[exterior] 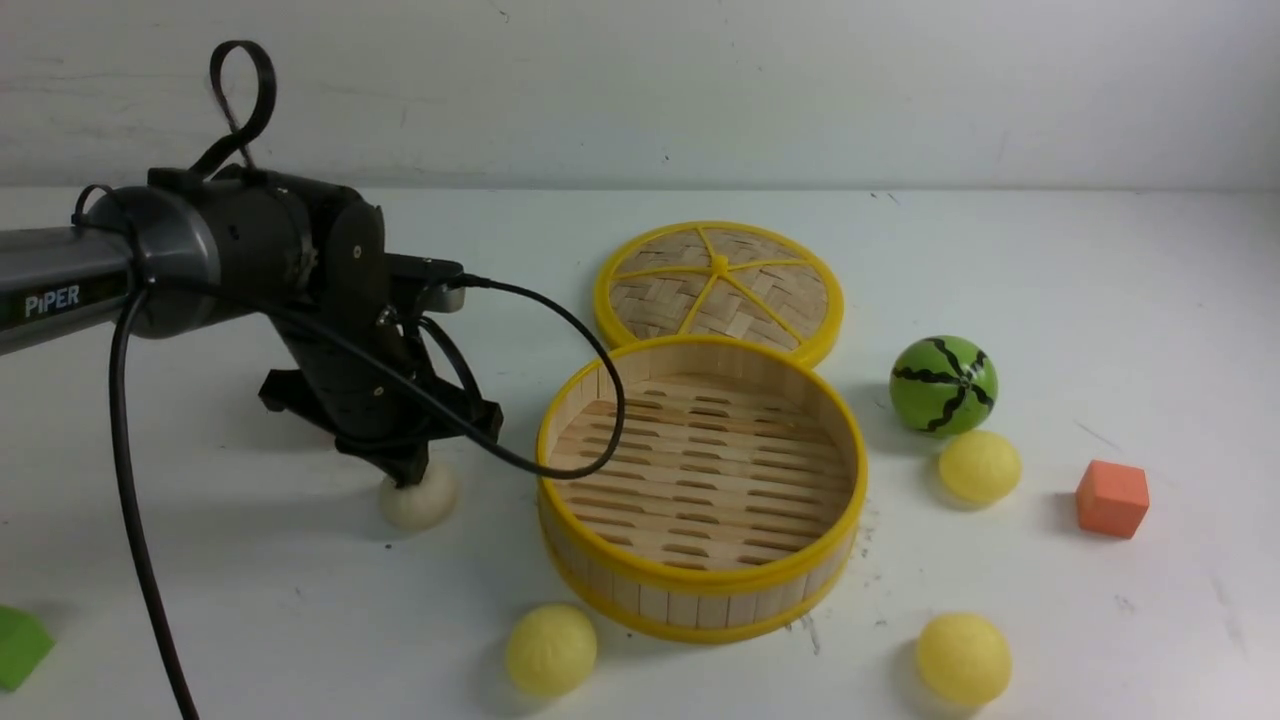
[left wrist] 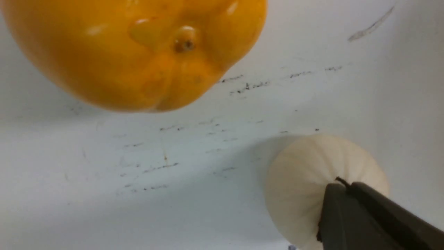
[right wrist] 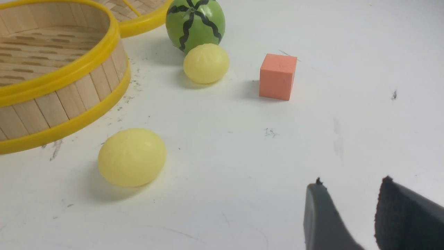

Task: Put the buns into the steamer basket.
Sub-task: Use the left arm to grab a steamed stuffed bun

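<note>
The left gripper (exterior: 408,472), at the lower left of the front view, has its jaws pressed together on top of the off-white bun (exterior: 422,502). That bun sits on the counter (exterior: 300,600), left of the steamer basket (exterior: 700,585). The right gripper (right wrist: 350,182) is spread above the counter. Outside the basket lie a yellow bun (exterior: 551,649) at lower centre, a second yellow bun (exterior: 963,657) at lower right, and a third yellow bun (exterior: 979,466) above it.
</note>
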Controlling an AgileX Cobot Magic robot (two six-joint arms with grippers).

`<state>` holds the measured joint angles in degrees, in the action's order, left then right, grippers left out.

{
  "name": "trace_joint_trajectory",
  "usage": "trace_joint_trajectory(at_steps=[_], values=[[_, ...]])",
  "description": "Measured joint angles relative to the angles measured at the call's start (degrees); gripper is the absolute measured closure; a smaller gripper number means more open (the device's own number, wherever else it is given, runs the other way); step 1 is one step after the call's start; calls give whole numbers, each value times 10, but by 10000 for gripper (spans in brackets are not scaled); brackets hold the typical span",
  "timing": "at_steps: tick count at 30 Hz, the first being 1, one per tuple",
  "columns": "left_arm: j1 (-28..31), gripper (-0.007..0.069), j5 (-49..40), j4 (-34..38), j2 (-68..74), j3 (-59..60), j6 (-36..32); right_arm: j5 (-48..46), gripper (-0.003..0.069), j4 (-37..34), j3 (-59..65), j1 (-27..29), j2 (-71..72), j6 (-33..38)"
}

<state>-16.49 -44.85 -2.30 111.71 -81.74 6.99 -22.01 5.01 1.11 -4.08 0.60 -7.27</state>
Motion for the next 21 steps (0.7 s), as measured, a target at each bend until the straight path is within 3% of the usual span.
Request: trace_joint_trajectory(at_steps=[7,14,17,21], values=[[-5,638,-12,-5,-82,-1,-2,0,418,0,0,0,0,0],[-5,629,-35,-5,-70,-4,0,0,418,0,0,0,0,0],[-5,589,-33,-3,-50,-4,0,0,418,0,0,0,0,0],[-5,436,-11,-3,-15,-4,1,0,418,0,0,0,0,0]])
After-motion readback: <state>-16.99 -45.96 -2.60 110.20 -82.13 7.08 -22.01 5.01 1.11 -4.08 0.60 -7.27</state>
